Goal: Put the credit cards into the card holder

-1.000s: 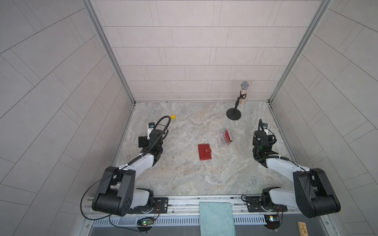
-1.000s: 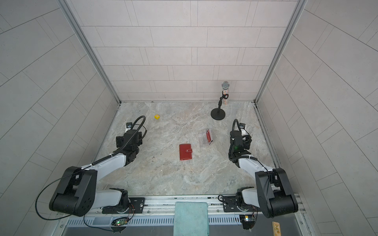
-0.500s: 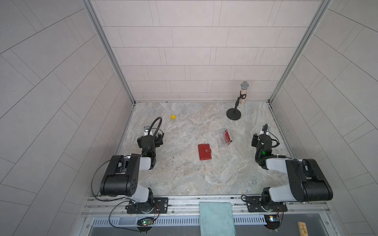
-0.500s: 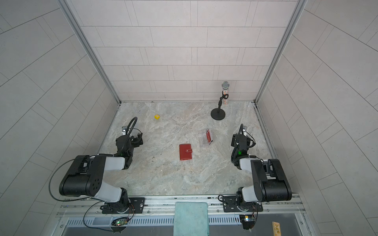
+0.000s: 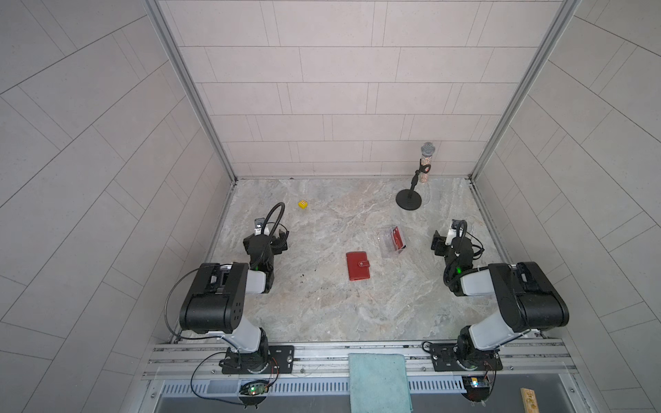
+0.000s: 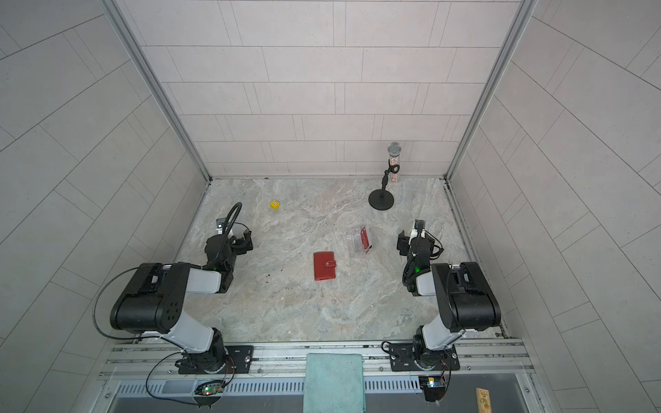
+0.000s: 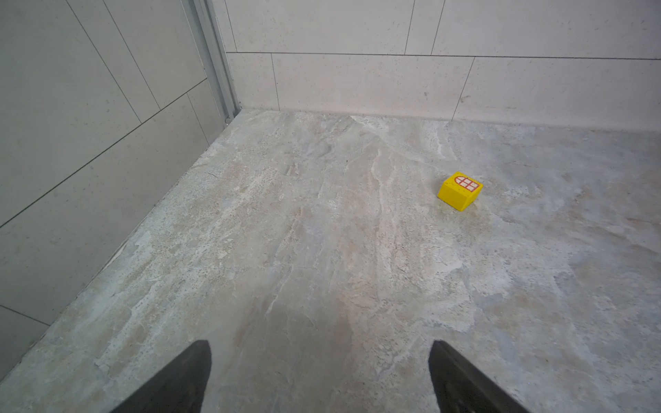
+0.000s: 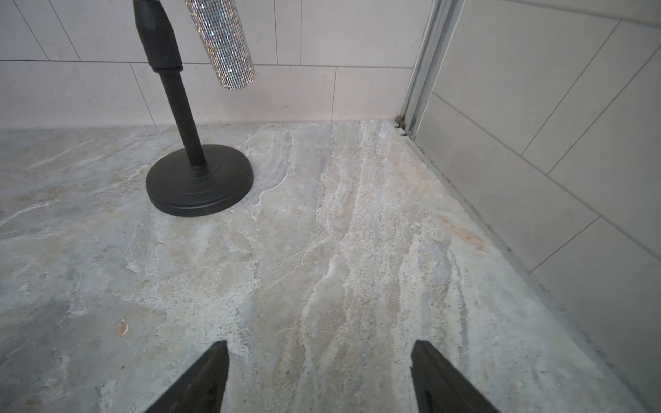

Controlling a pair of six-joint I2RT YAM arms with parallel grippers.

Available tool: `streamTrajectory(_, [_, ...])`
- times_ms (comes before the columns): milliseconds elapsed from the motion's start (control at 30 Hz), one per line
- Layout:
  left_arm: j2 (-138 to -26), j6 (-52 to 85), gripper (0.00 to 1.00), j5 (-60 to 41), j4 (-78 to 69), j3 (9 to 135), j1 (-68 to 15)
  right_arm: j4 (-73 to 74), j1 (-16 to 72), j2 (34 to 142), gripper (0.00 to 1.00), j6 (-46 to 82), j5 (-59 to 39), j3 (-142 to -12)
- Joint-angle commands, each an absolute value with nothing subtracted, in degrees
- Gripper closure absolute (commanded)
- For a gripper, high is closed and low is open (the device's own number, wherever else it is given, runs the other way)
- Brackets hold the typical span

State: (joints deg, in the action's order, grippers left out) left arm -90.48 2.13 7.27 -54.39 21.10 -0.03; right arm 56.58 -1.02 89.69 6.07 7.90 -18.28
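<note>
Closest to me, over the front rail, a teal cloth [image 5: 379, 382] hangs between the two arm bases. Past it, both arms sit folded low on their own sides of the marble worktop [image 5: 322, 314], well apart from each other. Between them, about mid-worktop, the card holder [image 5: 357, 265] lies flat and shut, its snap tab fastened across the cover; both top views show neither claw touching it. Just beyond it and a little to the right, apart from it, is a clear acrylic stand [image 5: 392, 242] with the credit cards [image 5: 397, 238] set inside. I make out red and a dark edge there, but any lettering is too small for me to read. On the left wrist camera the left claw [image 7: 318, 348] has its fingers spread wide over bare worktop with nothing between them. On the right wrist camera the right claw [image 8: 320, 348] is likewise spread and empty. Farther out on the left side a small yellow block [image 7: 460, 191] sits alone, ahead of the left claw. Farthest back, near the right rear corner, a black microphone stand [image 8: 199, 180] carries a glittery microphone [image 8: 223, 43] close to the tiled wall.
</note>
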Motion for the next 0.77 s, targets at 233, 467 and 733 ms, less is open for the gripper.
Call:
streamTrajectory(233, [-90.5,2.8,0.00,8.3,-55.0,21.4,-0.1,58.8,1.1,90.1,0.01,3.2,11.3,-19.1])
streamTrajectory(467, [-90.6,2.8,0.00,8.3,-54.8,21.5,-0.2,59.0,1.1,90.2,0.00,3.3,11.2,-19.1])
streamTrajectory(733, [-90.6,2.9,0.00,8.3,-54.9,21.5,-0.2,59.2,1.1,90.1,0.00,3.4,11.1,-18.9])
